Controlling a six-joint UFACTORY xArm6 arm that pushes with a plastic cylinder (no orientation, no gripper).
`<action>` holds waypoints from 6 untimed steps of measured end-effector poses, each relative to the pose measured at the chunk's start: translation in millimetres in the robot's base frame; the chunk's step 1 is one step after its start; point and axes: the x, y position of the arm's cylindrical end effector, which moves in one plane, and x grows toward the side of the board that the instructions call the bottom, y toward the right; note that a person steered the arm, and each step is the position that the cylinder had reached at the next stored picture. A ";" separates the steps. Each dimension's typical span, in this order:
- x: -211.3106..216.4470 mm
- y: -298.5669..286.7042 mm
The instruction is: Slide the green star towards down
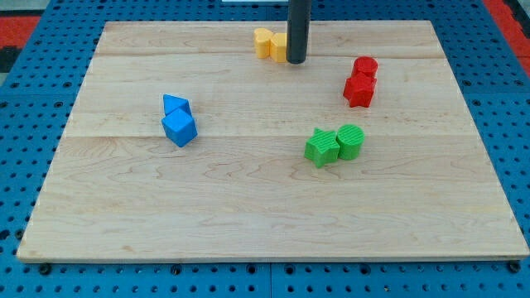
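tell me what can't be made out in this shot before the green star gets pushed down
- Yellow blocks, camera view: the rod covers their right side, so shapes and count are unclear.
- My tip: whether it touches the yellow blocks can't be judged.
- Rod's upper part: cut off by the view's top.
- Green star and green cylinder: touching or slightly apart, unclear.

A: What is crowding the green star [321, 147]?

B: A green cylinder [350, 141] is touching it at three o'clock. Red blocks [360, 81] are sitting at one o'clock, well apart.

A: And at six o'clock?

B: Bare wooden board [248, 215] is stretching to its front edge; nothing is standing there.
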 end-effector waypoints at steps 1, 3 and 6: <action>-16.3 0.0; 65.6 25.0; 212.4 -167.9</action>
